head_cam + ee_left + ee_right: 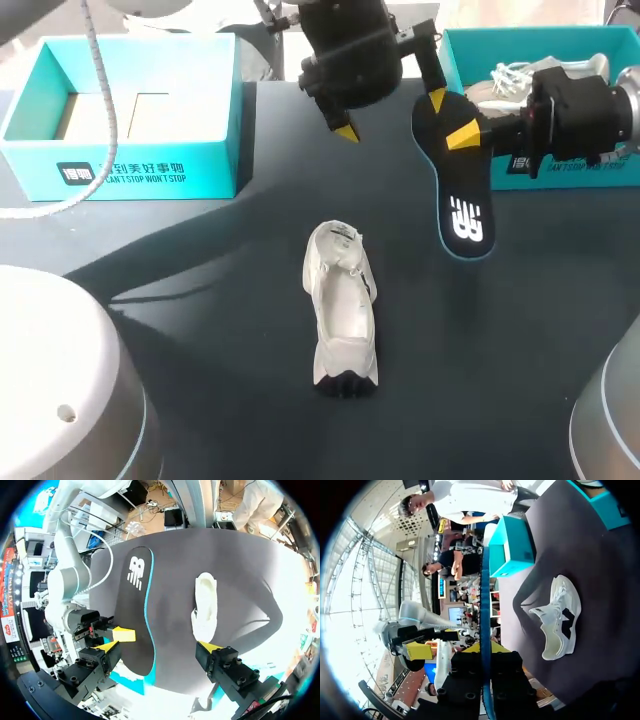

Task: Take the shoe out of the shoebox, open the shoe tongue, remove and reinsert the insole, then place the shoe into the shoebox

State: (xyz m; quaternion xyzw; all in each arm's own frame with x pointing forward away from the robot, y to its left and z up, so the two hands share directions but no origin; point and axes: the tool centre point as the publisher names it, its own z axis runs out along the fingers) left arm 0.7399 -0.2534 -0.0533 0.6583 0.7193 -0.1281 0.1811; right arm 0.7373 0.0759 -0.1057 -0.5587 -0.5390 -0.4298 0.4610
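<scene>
Above, we count 2 teal boxes, 1 shoebox far left and a 2nd shoebox far right. 1 white shoe sits mid-counter, and our right tool pinches 1 black insole.

Left wrist: our left tool is spread wide and empty over the insole.

Right wrist: the insole shows edge-on in the grip.

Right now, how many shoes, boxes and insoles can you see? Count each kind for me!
Shoes: 2 (white shoe on the table, second shoe inside the right box)
Shoeboxes: 2 (left box, right box)
Insoles: 1 (black insole)
Total: 5
</scene>
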